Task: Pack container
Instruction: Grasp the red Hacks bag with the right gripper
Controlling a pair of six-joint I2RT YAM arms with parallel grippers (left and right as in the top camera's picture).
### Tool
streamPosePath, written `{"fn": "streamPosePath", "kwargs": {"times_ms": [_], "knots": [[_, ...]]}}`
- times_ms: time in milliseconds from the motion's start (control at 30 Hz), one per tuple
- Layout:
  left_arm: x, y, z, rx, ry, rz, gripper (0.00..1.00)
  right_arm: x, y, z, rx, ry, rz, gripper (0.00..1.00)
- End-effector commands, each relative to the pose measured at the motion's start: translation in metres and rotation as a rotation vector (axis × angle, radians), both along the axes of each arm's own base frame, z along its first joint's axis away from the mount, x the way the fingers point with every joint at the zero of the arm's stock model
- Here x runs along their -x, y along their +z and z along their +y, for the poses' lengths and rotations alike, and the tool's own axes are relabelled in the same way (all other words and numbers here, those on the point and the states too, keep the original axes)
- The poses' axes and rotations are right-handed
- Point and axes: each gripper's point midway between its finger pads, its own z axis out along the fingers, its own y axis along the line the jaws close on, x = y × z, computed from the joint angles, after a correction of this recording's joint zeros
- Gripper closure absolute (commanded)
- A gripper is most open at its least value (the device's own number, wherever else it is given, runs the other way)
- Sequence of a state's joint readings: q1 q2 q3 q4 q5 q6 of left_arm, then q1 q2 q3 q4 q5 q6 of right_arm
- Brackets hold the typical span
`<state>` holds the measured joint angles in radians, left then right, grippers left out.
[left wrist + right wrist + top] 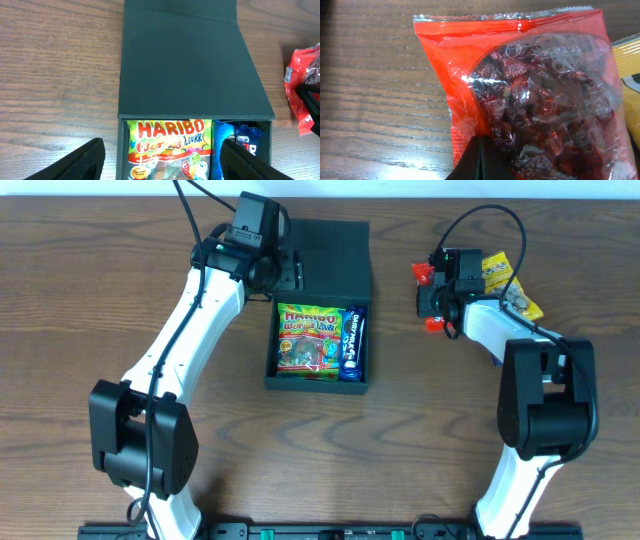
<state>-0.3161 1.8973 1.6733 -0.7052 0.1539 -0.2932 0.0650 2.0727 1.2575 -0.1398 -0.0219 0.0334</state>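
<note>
Spread wide, the jaws of your left gripper hold nothing. They hang above the back-left part of the container, one finger to each side of the gummy bag. The jaws of your right gripper are drawn together to a thin seam low on the red packet and appear to pinch its film. How deep that bite goes, you cannot tell.

The container sits mid-table between the two arms with its flap lid laid flat behind it. The gummy bag and a blue packet already cover most of its floor.

Watch the pinch first. If it has only a thin fold near the edge, the glossy film could slide out as the packet lifts. The yellow packet lies right against the red one and may drag along with it. With the floor nearly full, the red packet will probably have to ride on top, and a bulge there could stop the lid closing. Your left arm also crowds the box, so a crossing right arm might clip it.

The box is matte, stiff, square card. The red packet is shiny, crinkled plastic with a clear window and a crimped top seam, lumpy with loose wrapped sweets. The table is grained wood.
</note>
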Motion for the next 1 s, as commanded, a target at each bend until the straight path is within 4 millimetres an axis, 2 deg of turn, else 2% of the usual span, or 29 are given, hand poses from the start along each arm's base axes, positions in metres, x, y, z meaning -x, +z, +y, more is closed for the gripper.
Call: {"fn": "streamPosePath", "kwargs": {"times_ms": [0,67,100,133,167,300,367,533,800,900,967], "knots": [[-0.002,0.015,0.000,0.002,-0.019,-0.040,0.25,0.015,-0.017,0.003,0.012,-0.001,0.067,0.99],[-0.002,0.015,0.001,0.001,-0.019,-0.040,0.25,0.013,-0.005,0.008,0.009,0.006,0.050,0.99],[-0.003,0.015,0.001,0.001,-0.019,-0.043,0.25,0.013,0.003,0.010,0.005,0.012,0.038,0.93],[-0.003,0.015,0.001,-0.003,-0.021,-0.046,0.25,0.012,0.010,0.013,0.004,0.017,0.027,0.71],[-0.004,0.016,0.001,-0.010,-0.026,-0.052,0.25,0.012,0.017,0.015,0.004,0.021,0.017,0.58],[-0.004,0.016,0.002,-0.056,-0.100,-0.077,0.25,0.012,0.041,0.017,0.002,0.026,-0.019,0.39],[-0.004,0.016,0.002,-0.069,-0.122,-0.084,0.25,0.011,0.043,0.014,0.020,0.013,-0.029,0.29],[-0.005,0.016,0.002,-0.070,-0.126,-0.088,0.25,0.009,0.039,-0.005,0.120,-0.035,-0.032,0.21],[-0.008,0.018,0.001,-0.066,-0.125,-0.102,0.24,0.010,0.000,-0.013,0.136,-0.048,0.031,0.19],[-0.008,0.018,0.001,-0.066,-0.125,-0.102,0.25,0.014,-0.020,-0.014,0.141,-0.046,0.069,0.24],[-0.008,0.018,0.001,-0.066,-0.125,-0.102,0.25,0.018,-0.032,-0.015,0.144,-0.045,0.097,0.34]]}}
